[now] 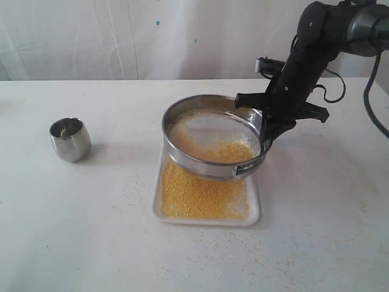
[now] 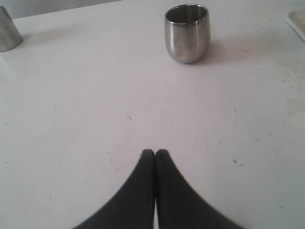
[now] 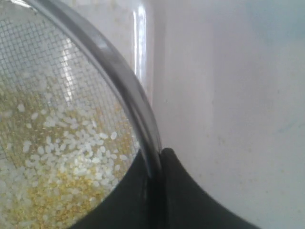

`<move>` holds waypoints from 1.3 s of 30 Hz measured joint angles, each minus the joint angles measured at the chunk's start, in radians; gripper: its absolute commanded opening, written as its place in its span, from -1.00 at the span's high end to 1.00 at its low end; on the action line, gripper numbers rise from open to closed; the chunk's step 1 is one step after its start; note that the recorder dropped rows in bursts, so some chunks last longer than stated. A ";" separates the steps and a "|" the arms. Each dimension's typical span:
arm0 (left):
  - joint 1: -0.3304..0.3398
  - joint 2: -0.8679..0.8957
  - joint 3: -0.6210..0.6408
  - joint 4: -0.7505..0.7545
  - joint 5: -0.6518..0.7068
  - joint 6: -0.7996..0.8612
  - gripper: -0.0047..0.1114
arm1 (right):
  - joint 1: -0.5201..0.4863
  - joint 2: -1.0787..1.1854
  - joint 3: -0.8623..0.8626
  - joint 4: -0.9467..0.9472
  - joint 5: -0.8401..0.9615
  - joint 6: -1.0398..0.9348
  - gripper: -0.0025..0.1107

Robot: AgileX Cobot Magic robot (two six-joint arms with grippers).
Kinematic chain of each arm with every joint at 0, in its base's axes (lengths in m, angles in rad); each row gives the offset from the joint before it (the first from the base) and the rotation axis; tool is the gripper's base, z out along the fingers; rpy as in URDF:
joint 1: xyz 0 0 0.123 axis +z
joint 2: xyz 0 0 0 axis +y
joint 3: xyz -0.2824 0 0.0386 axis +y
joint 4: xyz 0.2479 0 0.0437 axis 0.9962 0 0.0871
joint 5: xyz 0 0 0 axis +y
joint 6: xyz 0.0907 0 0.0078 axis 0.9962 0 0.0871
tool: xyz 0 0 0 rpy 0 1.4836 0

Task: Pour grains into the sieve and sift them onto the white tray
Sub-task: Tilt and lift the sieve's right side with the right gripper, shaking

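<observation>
The steel sieve (image 1: 214, 137) hangs tilted above the white tray (image 1: 255, 216), its near side lower. My right gripper (image 1: 267, 125) is shut on the sieve's far right rim (image 3: 125, 86), one finger inside and one outside. Yellow grains (image 1: 226, 152) and whitish bits (image 3: 71, 152) lie on the mesh toward the low side. A layer of fine yellow grains (image 1: 203, 198) covers the tray. My left gripper (image 2: 155, 152) is shut on nothing, low over the bare table, well short of the small steel cup (image 2: 187, 32); it is out of the exterior view.
The small rounded steel cup (image 1: 70, 139) stands upright on the table's left. Scattered grains (image 1: 267, 249) dot the white tabletop around the tray. Another steel object (image 2: 7, 31) shows at the left wrist view's corner. A white curtain hangs behind the table.
</observation>
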 measured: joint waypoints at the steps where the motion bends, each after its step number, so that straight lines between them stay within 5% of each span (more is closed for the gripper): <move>1: 0.000 0.000 0.000 0.000 0.000 0.000 0.92 | 0.002 0.000 0.000 0.000 0.032 -0.032 0.96; 16: 0.000 0.000 0.000 0.000 0.000 0.000 0.92 | 0.012 0.002 -0.007 0.022 -0.065 -0.082 0.96; 31: 0.000 0.000 0.000 0.000 0.000 0.000 0.92 | 0.013 0.002 0.028 -0.038 0.020 -0.042 0.96; 39: 0.000 0.000 0.000 0.000 0.000 0.000 0.92 | 0.053 0.004 0.051 -0.064 -0.181 0.025 0.96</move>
